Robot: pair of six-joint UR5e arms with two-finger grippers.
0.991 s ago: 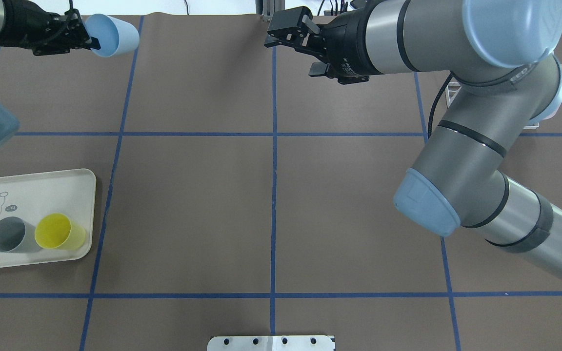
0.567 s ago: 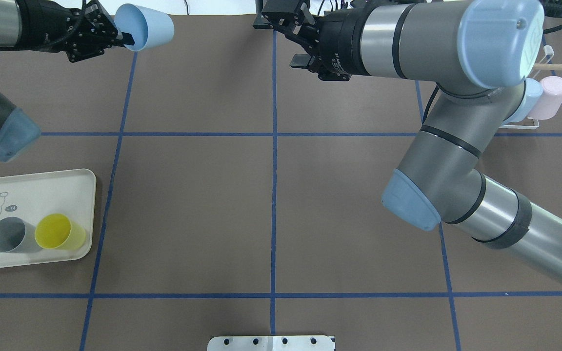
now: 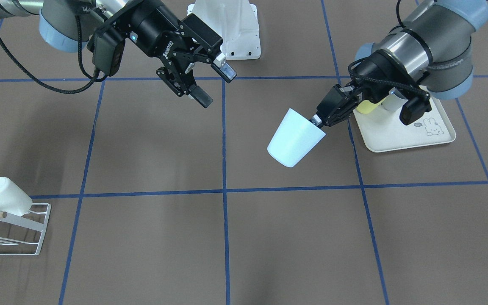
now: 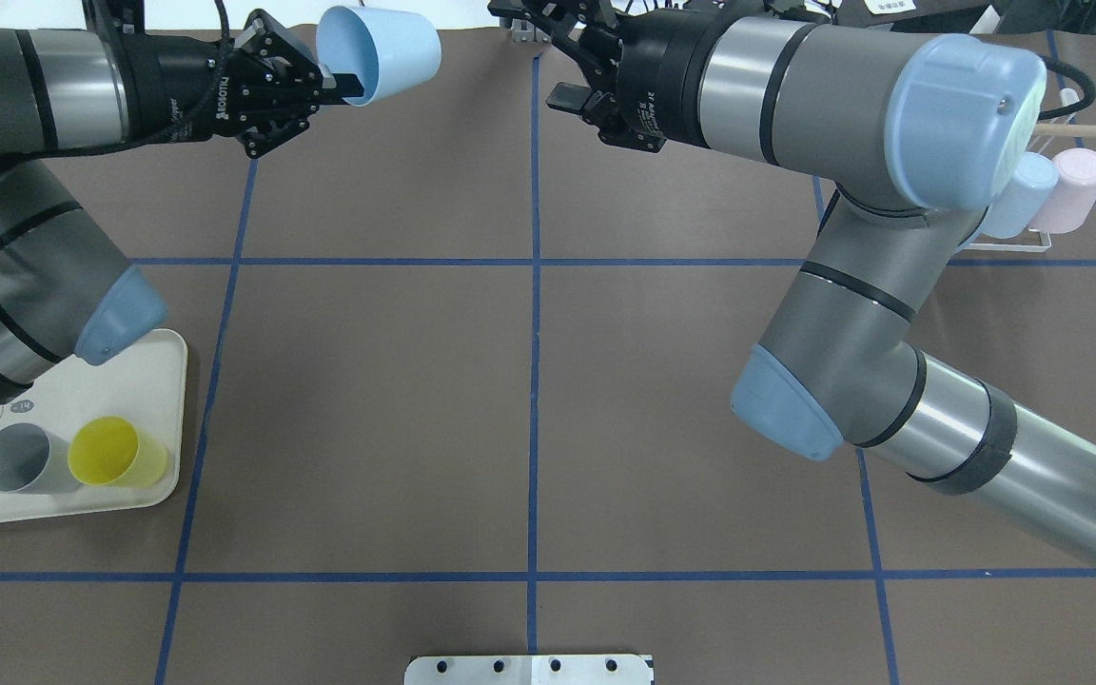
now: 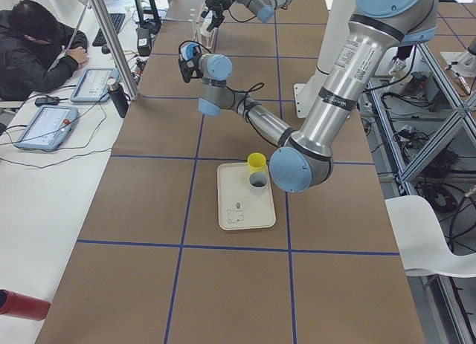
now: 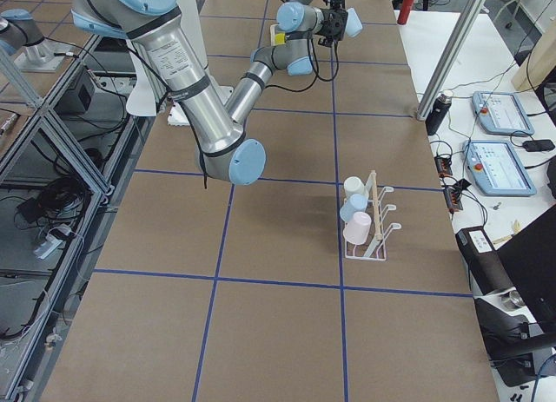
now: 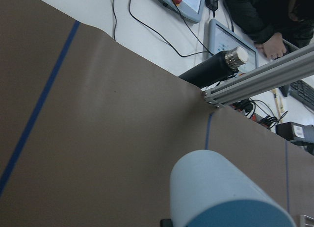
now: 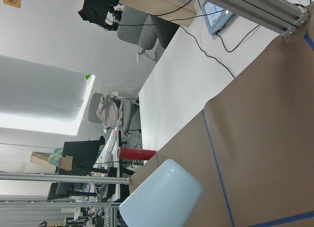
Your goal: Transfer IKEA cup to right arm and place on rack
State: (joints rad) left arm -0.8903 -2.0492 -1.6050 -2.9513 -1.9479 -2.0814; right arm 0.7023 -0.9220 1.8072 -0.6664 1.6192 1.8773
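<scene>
Light-blue plastic, your IKEA cup hangs in the air above the worktop, well apart from the rack, lying on its side with its mouth toward the left hand. That hand is clamped on the rim, one finger inside the mouth and one outside. The right hand sits between the cup and the rack, fingers spread and holding nothing. It faces the cup with a plain gap between them.

By my reading, you have the pick-up done and the hand-over is only opening. The right hand must close the gap and grip, the left must let go, then comes the carry to the rack.

The rack already bears a pink cup and a pale-blue cup, with a white cup beside them. I cannot tell whether a prong is free, so check that. Mind the loose black cable on the right arm. Farther from the rack than the held cup, a cream tray carries a yellow cup and a grey cup.
</scene>
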